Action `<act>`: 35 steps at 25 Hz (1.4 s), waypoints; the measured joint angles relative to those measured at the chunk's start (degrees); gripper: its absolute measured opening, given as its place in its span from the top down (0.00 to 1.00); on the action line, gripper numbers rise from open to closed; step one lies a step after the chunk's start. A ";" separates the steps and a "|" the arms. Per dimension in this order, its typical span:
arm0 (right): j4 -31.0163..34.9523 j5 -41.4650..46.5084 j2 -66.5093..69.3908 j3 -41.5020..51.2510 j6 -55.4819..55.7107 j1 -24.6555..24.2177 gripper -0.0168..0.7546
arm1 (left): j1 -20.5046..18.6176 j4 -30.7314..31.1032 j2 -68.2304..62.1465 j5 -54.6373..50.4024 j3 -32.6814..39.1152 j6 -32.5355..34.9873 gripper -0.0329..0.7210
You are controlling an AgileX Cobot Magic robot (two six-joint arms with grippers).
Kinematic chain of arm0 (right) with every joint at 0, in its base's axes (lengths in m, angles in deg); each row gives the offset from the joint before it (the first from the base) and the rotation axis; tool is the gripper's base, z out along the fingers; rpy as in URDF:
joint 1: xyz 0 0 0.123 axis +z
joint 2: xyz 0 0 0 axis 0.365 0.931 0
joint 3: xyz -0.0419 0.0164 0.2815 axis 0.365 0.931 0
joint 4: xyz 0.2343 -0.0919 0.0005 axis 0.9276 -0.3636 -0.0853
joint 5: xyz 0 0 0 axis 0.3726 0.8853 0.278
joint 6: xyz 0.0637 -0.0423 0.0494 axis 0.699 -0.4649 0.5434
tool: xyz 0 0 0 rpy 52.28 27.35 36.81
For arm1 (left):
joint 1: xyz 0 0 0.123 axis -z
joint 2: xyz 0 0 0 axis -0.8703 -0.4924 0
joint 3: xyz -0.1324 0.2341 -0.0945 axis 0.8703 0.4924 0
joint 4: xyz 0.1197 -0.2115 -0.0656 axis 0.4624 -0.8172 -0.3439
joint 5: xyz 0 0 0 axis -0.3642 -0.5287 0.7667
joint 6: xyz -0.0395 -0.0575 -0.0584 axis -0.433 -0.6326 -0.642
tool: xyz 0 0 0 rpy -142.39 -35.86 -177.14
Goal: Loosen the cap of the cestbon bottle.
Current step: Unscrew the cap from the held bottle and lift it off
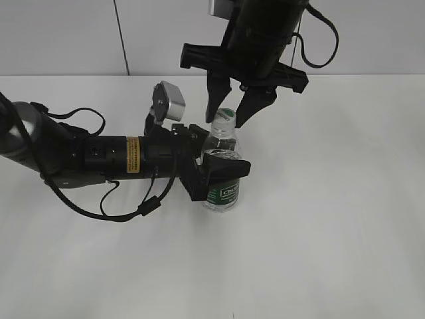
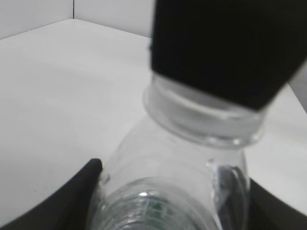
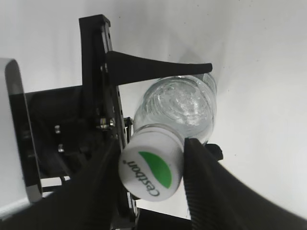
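1. On the white bench, our left claw clamps the upright cestbon bottle around its body.
2. Our right claw pinches the cap; next, we judge, a firm twist.

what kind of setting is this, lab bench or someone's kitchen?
Most likely a lab test bench: a bare white tabletop against plain white wall panels, holding only a small clear plastic water bottle with two black robot arms working on it.
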 joint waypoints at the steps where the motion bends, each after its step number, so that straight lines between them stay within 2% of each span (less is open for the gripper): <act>1: -0.01 0.00 0.00 0.00 -0.39 0.05 0.57 | 0.00 0.00 0.00 -0.02 0.00 0.00 0.38; 7: -0.20 0.00 0.00 0.00 -5.50 0.05 0.58 | 0.00 0.00 0.00 -0.02 0.00 0.00 0.38; 35: -1.31 0.02 0.00 -0.17 -63.99 0.25 0.58 | 0.17 0.27 0.05 -0.91 -0.11 0.22 0.38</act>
